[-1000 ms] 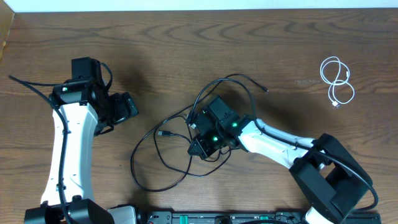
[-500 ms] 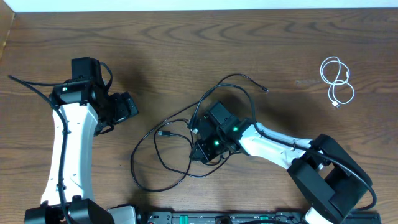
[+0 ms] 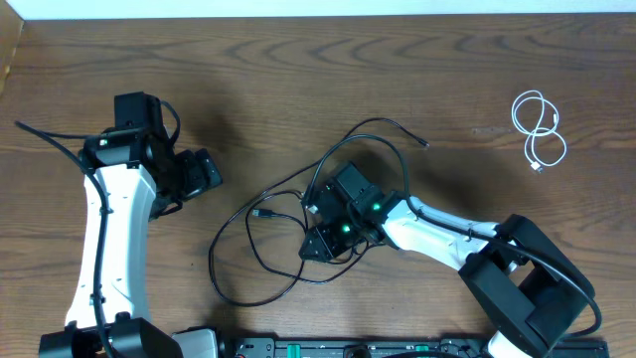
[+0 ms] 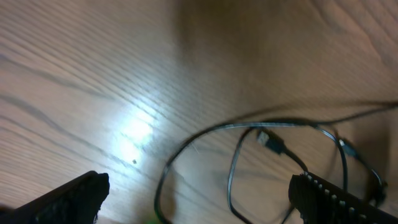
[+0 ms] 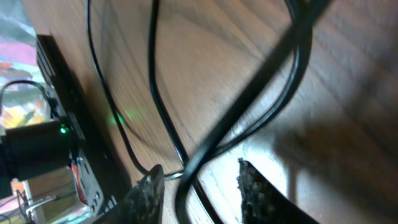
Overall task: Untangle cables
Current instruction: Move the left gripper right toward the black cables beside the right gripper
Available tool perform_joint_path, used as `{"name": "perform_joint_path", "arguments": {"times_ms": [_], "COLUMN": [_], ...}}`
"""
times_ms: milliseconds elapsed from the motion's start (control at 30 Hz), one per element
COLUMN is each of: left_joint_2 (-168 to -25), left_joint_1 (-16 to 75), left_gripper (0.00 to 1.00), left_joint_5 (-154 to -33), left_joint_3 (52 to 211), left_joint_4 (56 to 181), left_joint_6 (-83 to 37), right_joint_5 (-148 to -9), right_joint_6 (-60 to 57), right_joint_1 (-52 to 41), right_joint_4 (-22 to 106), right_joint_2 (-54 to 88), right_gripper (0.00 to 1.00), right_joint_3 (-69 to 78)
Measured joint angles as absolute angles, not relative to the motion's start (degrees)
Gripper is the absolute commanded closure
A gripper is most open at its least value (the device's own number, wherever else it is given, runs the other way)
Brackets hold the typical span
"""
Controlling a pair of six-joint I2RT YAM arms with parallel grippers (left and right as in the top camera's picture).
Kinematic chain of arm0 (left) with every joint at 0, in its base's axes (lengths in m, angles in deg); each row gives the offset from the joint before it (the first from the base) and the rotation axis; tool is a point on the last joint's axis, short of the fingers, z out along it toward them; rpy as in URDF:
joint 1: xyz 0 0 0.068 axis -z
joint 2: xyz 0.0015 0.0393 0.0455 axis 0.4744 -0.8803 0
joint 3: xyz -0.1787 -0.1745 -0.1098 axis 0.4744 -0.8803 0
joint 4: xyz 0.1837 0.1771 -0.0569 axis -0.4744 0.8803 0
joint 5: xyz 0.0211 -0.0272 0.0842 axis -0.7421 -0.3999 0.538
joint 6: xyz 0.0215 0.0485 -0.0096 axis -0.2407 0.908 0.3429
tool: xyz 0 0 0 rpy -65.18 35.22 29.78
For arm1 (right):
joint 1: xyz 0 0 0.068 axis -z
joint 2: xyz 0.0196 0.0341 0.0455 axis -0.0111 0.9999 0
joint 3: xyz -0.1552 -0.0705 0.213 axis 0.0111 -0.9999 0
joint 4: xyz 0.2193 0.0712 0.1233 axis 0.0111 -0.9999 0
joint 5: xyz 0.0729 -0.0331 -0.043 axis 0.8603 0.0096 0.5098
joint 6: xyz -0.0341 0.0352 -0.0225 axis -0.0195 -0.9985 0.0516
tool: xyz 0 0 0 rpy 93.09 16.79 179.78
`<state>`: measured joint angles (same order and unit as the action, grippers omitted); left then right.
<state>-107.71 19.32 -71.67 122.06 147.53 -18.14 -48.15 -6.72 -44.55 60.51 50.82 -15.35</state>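
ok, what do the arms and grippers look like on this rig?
Left arm and right arm: white rounded link shells, black joints and bases. Small green LEDs glow near the wrists. Thick black wires loop off the left arm. Left gripper and right gripper are black and boxy; fingers are black with ribbed faces.

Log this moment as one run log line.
left gripper: open, empty | right gripper: open, astride black cables | white cable: coiled, set apart

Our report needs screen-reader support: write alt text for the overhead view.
Black cables lie tangled at centre, with the right claw low among their loops. The left claw sits apart on the left; a small white cable lies coiled far right.
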Motion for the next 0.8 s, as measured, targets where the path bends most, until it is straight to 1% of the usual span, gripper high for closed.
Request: {"name": "perform_joint_path", "arguments": {"times_ms": [100,167,333,667,800], "left_joint_2": [-107.7,-107.6,-107.6,-107.6,-107.6], "left_joint_1": [19.3,19.3,19.3,19.3,19.3], "left_gripper": [0.02,0.02,0.02,0.02,0.02], "left_joint_5": [-73.4,-74.9,-77.8,-79.5,-80.9], "left_joint_3": [121.8,120.6,114.8,106.6,102.7], "left_joint_4": [148.2,148.3,148.4,148.1,147.2], "left_joint_6": [-18.1,-18.1,-18.1,-17.8,-16.6], "right_joint_5": [-48.2,-48.2,-48.0,-47.7,-47.5], "right_joint_6": [-7.7,-8.8,-10.3,-13.2,-14.0], "right_joint_1": [-44.6,-44.6,-44.9,-45.3,-46.0], "right_joint_4": [60.6,61.1,61.5,62.5,63.0], "right_joint_2": [50.8,50.8,50.8,50.8,50.8], "right_gripper": [0.59,0.50,0.48,0.41,0.39], "right_joint_3": [-16.5,-17.5,-18.4,-18.4,-18.4]}}
